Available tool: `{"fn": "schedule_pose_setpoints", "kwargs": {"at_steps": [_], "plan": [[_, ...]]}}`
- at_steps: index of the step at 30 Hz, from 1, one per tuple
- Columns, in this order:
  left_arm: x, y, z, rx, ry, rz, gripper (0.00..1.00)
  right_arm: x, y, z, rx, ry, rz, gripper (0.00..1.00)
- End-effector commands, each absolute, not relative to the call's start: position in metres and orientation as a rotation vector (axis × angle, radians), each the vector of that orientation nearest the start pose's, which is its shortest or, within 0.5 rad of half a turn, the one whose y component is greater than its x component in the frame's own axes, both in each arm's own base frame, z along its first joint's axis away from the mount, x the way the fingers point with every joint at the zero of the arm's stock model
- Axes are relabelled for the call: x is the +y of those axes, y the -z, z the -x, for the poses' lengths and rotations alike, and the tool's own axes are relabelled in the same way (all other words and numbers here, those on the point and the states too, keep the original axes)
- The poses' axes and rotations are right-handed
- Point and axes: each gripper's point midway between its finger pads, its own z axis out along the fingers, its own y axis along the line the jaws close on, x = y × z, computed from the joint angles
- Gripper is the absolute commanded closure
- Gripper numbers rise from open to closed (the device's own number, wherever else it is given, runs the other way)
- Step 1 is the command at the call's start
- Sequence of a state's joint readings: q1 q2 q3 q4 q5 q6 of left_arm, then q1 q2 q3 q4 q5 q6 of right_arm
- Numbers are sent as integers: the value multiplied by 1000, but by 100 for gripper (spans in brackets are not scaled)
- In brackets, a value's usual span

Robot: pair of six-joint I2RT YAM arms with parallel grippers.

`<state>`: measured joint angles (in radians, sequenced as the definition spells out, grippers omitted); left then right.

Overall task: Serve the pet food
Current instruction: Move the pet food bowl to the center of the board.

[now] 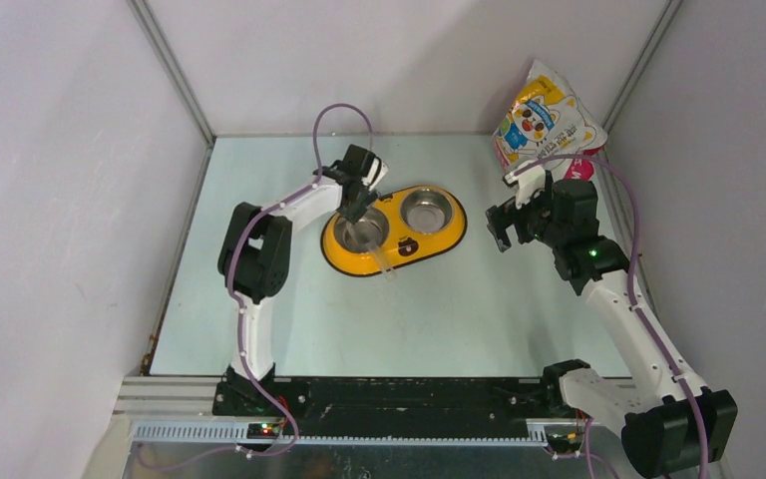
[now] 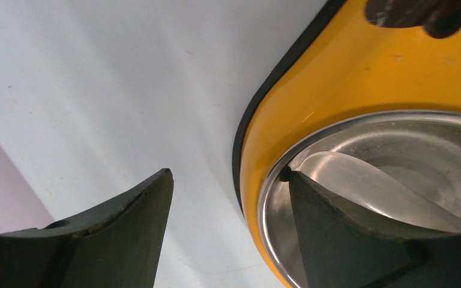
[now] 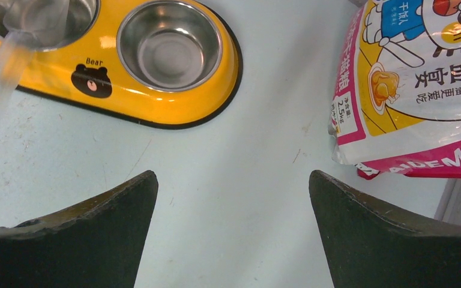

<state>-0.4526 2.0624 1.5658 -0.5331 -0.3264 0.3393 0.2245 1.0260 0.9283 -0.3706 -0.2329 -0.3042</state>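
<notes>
- Your left fingers point(image 2: 138, 204) are apart, straddling the feeder point(image 2: 366, 72) rim above the scoop point(image 2: 366, 186); your right fingers point(image 3: 96, 216) are apart too.
- No kibble in the 2 bowls point(image 3: 168, 45); the pet food bag point(image 1: 546, 118) leans far right.
- Next, likely: shift the feeder by its rim.

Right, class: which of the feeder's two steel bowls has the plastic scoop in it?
The bowl under the left gripper: the scoop lies in it, handle over the rim. The other bowl is empty.

Double-bowl feeder point(image 1: 437, 246) sitting on the table point(image 1: 289, 319). Scoop point(image 1: 381, 257) lying in the feeder's left bowl point(image 2: 408, 138), handle sticking out over its near rim. Pet food bag point(image 1: 547, 122) standing behind and right of the feeder, well apart from it.
</notes>
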Motion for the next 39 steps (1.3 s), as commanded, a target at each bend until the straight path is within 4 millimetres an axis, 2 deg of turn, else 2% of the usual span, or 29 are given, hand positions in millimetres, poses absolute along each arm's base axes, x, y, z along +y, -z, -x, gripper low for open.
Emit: {"fn": "schedule_pose_setpoints", "kwargs": {"at_steps": [1,8,9,10,11,12,13,16,19,23,25,28,29,30,33,34,35,37,38,39], "plan": [[-107,-86,-495,2361,-573,-727,22,103,-239,-325,1863,-182,667,0],[-72,-80,-533,2429,-693,-657,21,104,-237,-326,1869,-187,672,0],[-69,-83,-544,2418,-717,-632,21,104,-236,-326,1870,-187,672,0],[-63,-94,-553,2405,-733,-599,21,104,-236,-326,1870,-187,673,0],[-58,-87,-556,2418,-750,-596,21,104,-236,-326,1871,-187,673,0],[-51,-97,-563,2402,-770,-562,21,104,-236,-326,1870,-185,672,0],[-48,-94,-566,2407,-782,-555,21,104,-236,-326,1870,-184,672,0],[-31,-106,-574,2394,-811,-489,20,104,-236,-326,1872,-184,674,0],[-28,-130,-569,2372,-749,-444,19,104,-235,-326,1873,-183,676,0],[-46,-173,-546,2303,-554,-437,14,104,-237,-325,1868,-183,677,0],[-64,-195,-531,2257,-437,-485,8,104,-237,-325,1868,-184,678,0],[-85,-225,-500,2170,-369,-583,1,104,-236,-325,1870,-181,682,0],[-101,-231,-495,2127,-350,-650,0,104,-235,-326,1872,-178,683,0],[-106,-232,-483,2115,-342,-687,0,104,-235,-326,1873,-177,686,0],[-148,-225,-458,2064,-285,-891,0,103,-233,-327,1878,-168,683,0],[-154,-217,-450,2067,-279,-939,0,103,-233,-327,1879,-167,684,0],[-169,-211,-443,2048,-276,-1015,0,102,-233,-327,1880,-165,682,0],[-185,-186,-432,2041,-306,-1132,0,101,-233,-328,1881,-162,680,0],[-195,-180,-428,2027,-317,-1172,0,101,-233,-328,1882,-164,679,0],[-195,-168,-431,2029,-367,-1196,0,100,-232,-328,1883,-164,678,0]]}}
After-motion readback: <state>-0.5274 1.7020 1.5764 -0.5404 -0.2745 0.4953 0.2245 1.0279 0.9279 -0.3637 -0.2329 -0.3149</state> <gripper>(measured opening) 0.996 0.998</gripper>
